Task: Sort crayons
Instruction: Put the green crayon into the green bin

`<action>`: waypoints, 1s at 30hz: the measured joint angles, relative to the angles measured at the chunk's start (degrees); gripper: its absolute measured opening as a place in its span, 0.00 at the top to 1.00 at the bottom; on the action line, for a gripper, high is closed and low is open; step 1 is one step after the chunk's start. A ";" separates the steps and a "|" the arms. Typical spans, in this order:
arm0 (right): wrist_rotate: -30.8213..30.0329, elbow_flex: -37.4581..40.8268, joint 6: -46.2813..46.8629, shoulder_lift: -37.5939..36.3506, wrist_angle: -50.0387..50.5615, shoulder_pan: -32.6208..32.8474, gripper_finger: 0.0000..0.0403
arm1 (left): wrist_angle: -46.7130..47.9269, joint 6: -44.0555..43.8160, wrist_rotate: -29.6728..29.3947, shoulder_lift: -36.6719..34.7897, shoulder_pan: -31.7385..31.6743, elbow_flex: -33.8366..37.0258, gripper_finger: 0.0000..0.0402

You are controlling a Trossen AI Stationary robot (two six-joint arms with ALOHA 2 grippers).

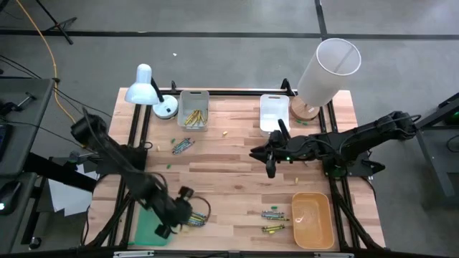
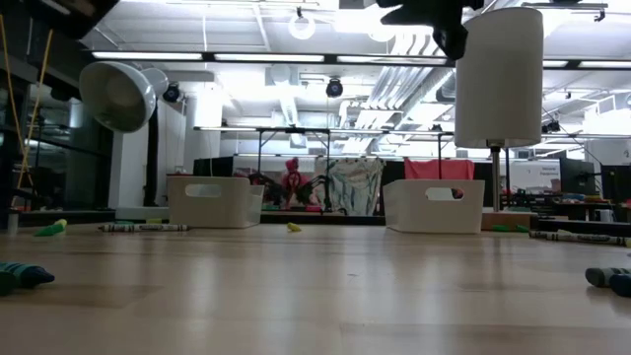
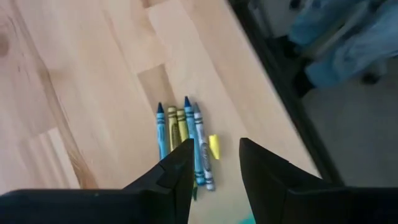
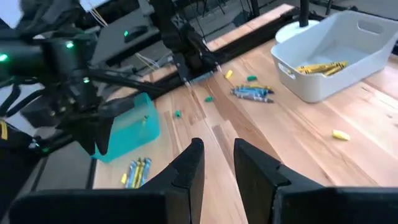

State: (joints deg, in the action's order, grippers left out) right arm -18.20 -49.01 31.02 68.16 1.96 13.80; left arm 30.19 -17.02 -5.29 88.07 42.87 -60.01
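Observation:
A small bundle of crayons (image 3: pixel 183 146), blue, yellow and grey, lies side by side on the wooden table (image 1: pixel 229 179) near its front left, with a short yellow piece (image 3: pixel 213 147) beside it. My left gripper (image 3: pixel 214 163) hovers open just above them (image 1: pixel 179 217), slanting down, next to the green tray (image 1: pixel 149 228). More crayons lie by the orange tray (image 1: pixel 272 213), in the table's middle left (image 1: pixel 183 145), and in the grey bin (image 1: pixel 193 115). My right gripper (image 1: pixel 270 168) hangs over the table's middle, its fingers (image 4: pixel 196 158) a little apart with nothing between them.
A white desk lamp (image 1: pixel 147 89) stands at the far left. An empty white bin (image 1: pixel 274 111) and a tall white cylinder (image 1: pixel 326 68) stand at the far right. The orange tray (image 1: pixel 312 218) sits at the front right. Small green and yellow specks dot the table.

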 joint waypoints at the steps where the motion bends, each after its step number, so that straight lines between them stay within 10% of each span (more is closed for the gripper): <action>1: 0.00 0.00 -0.04 0.00 0.74 0.00 0.80 | 0.16 -0.12 -0.45 1.75 0.01 -0.75 0.72; 30: 0.63 0.00 0.00 0.02 6.15 0.00 0.80 | 2.17 -6.38 3.09 17.18 -4.42 -3.01 0.72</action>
State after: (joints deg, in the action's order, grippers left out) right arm -17.56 -49.01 31.03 68.18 8.11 13.80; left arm 32.36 -23.40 -2.20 105.25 38.45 -63.02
